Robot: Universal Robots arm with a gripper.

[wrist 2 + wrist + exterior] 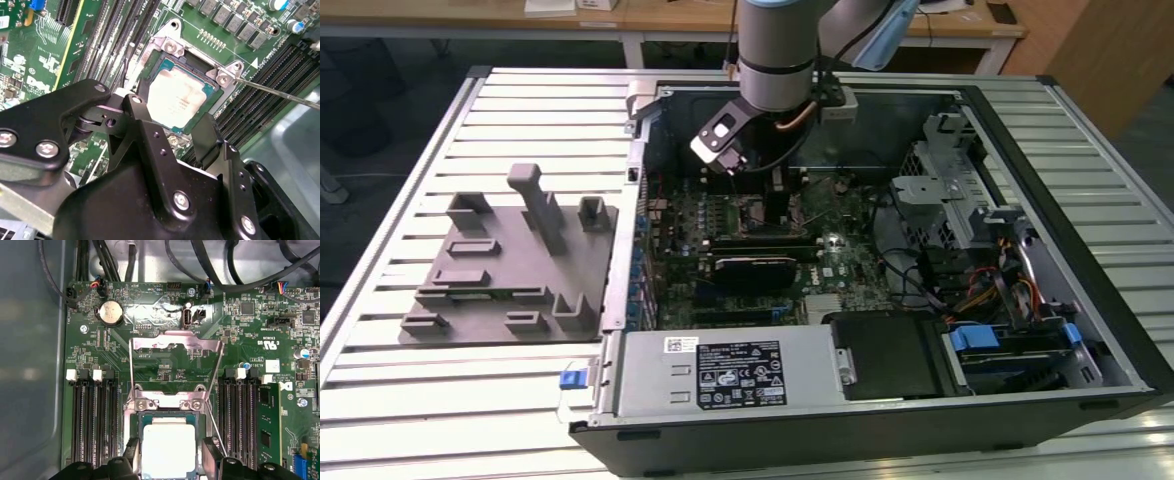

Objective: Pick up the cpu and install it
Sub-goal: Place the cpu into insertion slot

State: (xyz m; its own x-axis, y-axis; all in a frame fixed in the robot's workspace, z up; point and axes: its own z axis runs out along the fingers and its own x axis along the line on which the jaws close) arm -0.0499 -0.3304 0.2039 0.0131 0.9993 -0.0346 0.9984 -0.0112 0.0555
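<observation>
silver cpu lies in socket between the gripper's spread jaws.

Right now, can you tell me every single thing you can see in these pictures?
table: one, silvery slats, under everything.
case: one, black, open, on the table.
block tray: one, grey, on the table, at the exterior view's left of the case.
motherboard: one, green, inside the case.
coin battery: one, silver, on the motherboard.
socket frame: one, silver, on the motherboard.
socket cover: one, silver, flipped open.
cpu: one, silver-white, within the socket frame.
arm: one, grey, reaching into the case.
tool: one, black, right at the cpu.
</observation>
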